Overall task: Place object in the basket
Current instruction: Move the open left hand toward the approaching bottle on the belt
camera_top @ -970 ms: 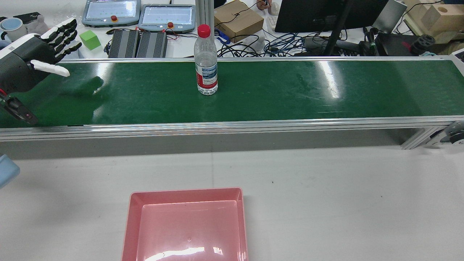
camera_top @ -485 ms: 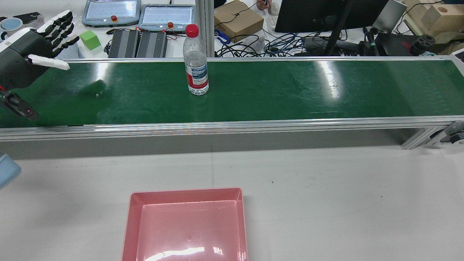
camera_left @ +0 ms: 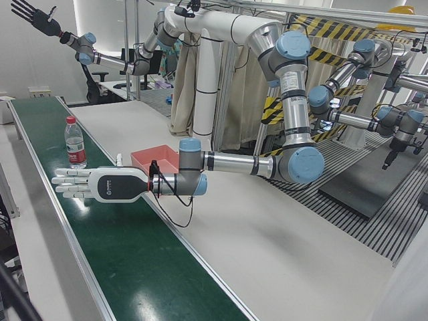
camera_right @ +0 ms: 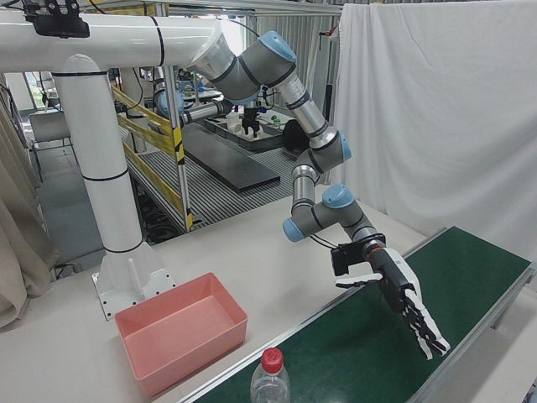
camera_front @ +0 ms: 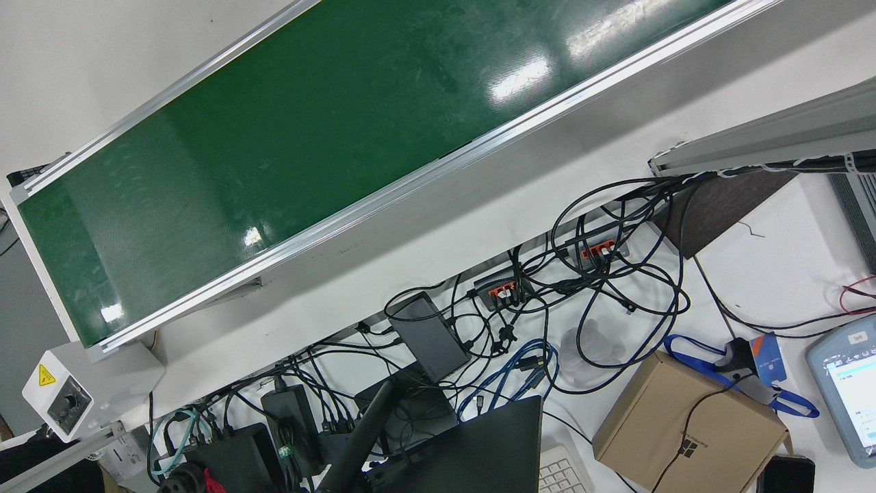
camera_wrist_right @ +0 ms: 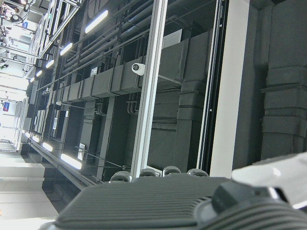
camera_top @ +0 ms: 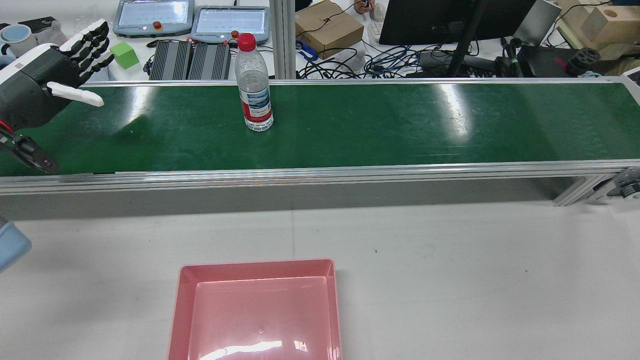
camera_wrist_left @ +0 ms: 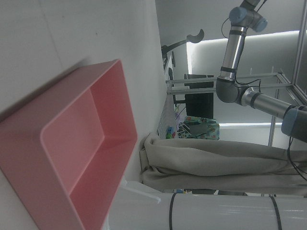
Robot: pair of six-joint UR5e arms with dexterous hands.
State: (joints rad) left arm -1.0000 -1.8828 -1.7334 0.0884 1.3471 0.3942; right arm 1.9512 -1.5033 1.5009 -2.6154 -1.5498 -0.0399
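- Front view: a bare stretch of the green conveyor belt (camera_front: 274, 137), with cables and a cardboard box (camera_front: 688, 414) beside it.
- Rear view: the water bottle (camera_top: 254, 85) stands upright on the belt, well apart from the left hand (camera_top: 47, 82), whose fingers (camera_top: 92, 42) are spread wide and hold nothing. The pink basket (camera_top: 255, 312) sits on the white surface (camera_top: 450, 270).
- Left-front view: the left hand hovers over the belt, well apart from the bottle.
- Right-front view: same hand, fingers splayed.
- Left hand view: basket only.
- Right hand view: the right hand (camera_wrist_right: 192, 201) points toward the ceiling; its finger state cannot be told.
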